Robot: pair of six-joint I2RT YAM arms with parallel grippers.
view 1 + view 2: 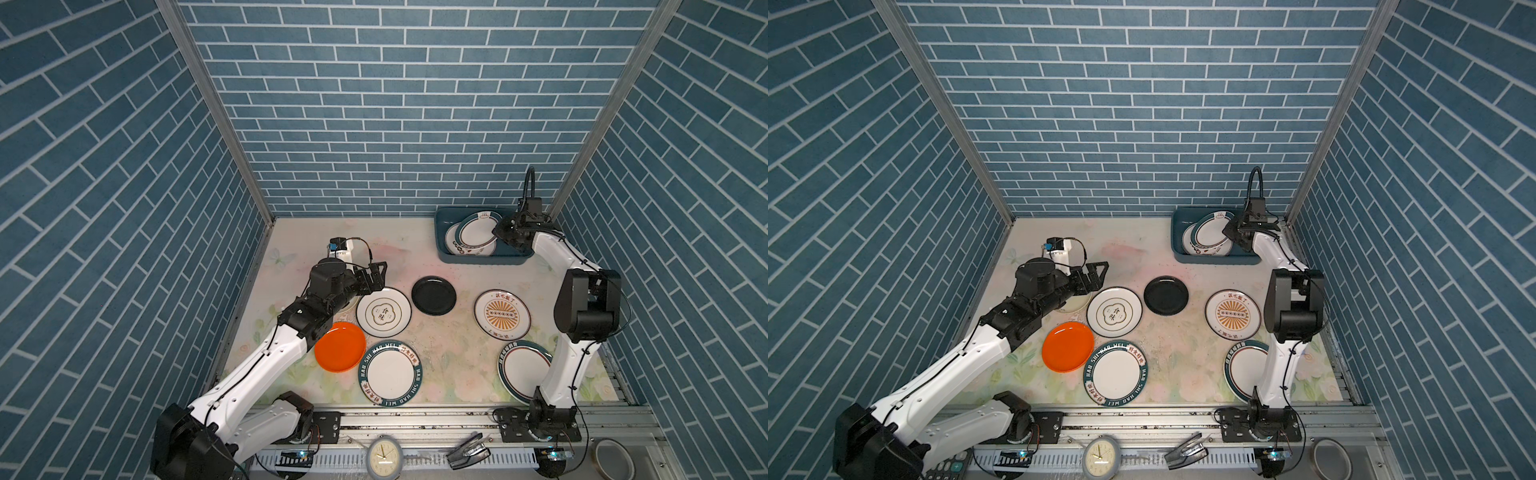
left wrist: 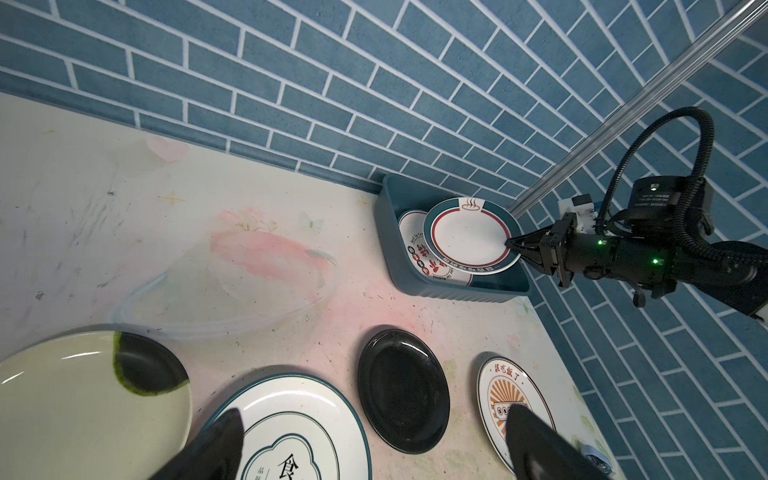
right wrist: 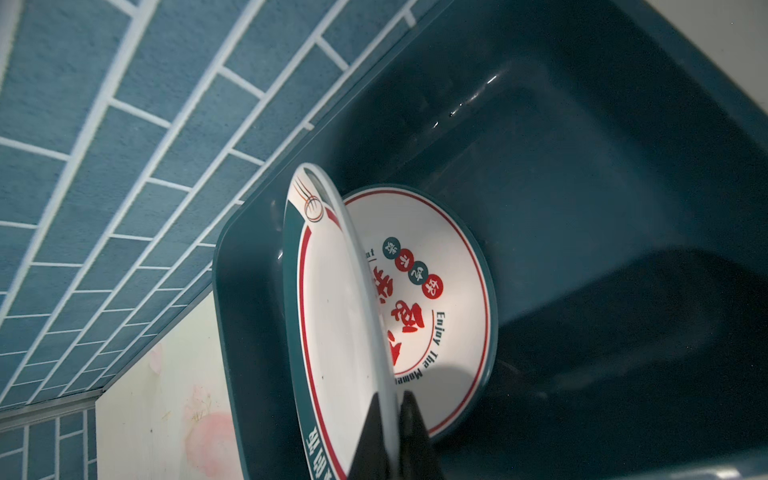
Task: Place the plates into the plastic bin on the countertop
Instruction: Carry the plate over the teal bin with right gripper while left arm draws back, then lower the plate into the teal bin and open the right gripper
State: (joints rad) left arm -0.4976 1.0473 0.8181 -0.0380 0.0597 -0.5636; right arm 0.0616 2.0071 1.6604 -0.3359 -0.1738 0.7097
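At the far right corner of the countertop [image 1: 449, 353], against the blue brick wall, sits the plastic bin [image 1: 478, 258], a dark teal tub. The right gripper [image 1: 497, 232] reaches over the bin's right end, its jaws pinched shut on the rim of a teal-rimmed plate [image 1: 476, 232] with a red ring and a white centre. The right wrist view shows this plate [image 3: 332, 332] nearly edge-on between the black fingers [image 3: 415, 436]. It is tilted inside the bin, above a second plate [image 3: 436, 291] printed with red characters that lies on the bin floor. Whether the two plates touch cannot be told.

Seven more plates lie flat on the countertop, well apart from the bin. They are a black plate [image 1: 434, 295], a sunburst plate [image 1: 502, 313], a white plate with a cloud motif [image 1: 383, 311], an orange plate [image 1: 340, 347], a lettered teal plate [image 1: 390, 372], another teal-edged plate [image 1: 521, 370] partly hidden by the right arm, and a cream plate [image 2: 83, 407] beneath the left arm.

The left gripper [image 1: 376, 277] hangs with its jaws wide apart and holds nothing. It is just beyond the far rim of the cloud-motif plate.
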